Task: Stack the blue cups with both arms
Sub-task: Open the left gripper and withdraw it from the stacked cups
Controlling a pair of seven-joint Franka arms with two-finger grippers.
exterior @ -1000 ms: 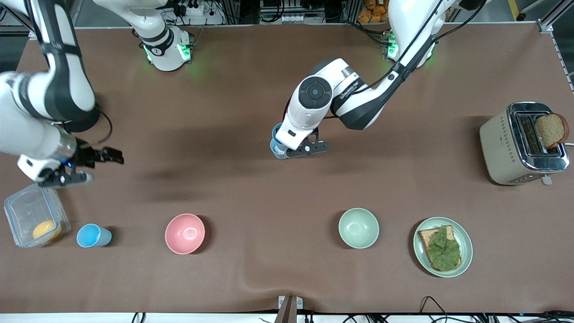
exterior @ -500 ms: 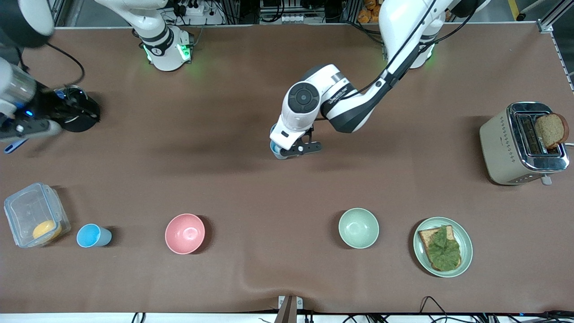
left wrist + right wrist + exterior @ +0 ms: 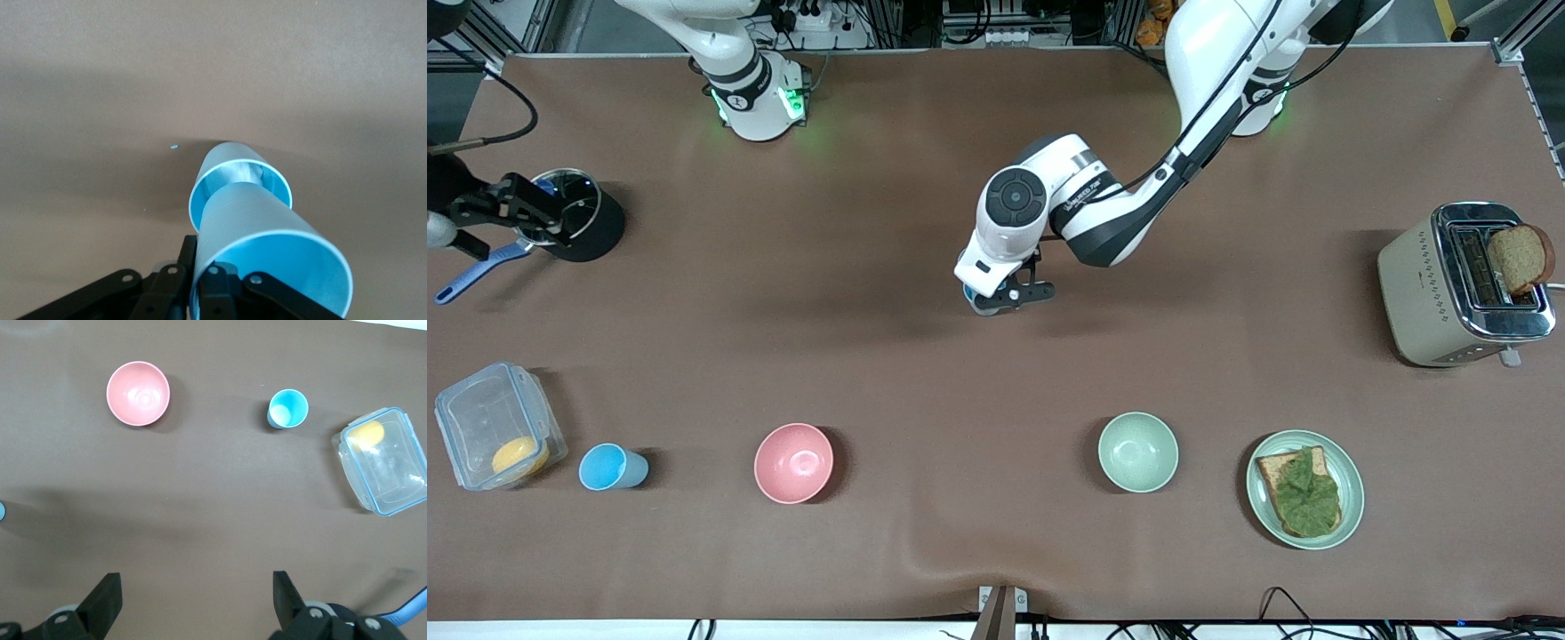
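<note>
In the left wrist view my left gripper (image 3: 200, 261) is shut on the wall of a blue cup (image 3: 267, 230). That cup is tilted, and its base sits inside a second blue cup (image 3: 217, 175) standing on the table. In the front view the left gripper (image 3: 1005, 298) is at the table's middle, and the arm hides most of both cups (image 3: 970, 294). A third blue cup (image 3: 609, 468) (image 3: 288, 409) stands upright beside the plastic box. My right gripper (image 3: 511, 206) (image 3: 197, 600) is open and holds nothing, up beside the black pot.
A pink bowl (image 3: 793, 462) and a pale green bowl (image 3: 1137, 452) stand near the front camera. A plate (image 3: 1356, 498) holds toast with lettuce. A toaster (image 3: 1432, 293) stands at the left arm's end. A clear box (image 3: 494, 422), black pot (image 3: 591, 227) and blue-handled utensil (image 3: 471, 277) are at the right arm's end.
My right gripper has swung up and away from the clear box to the black pot. My left gripper has shifted slightly with the cup in it, over the standing cup.
</note>
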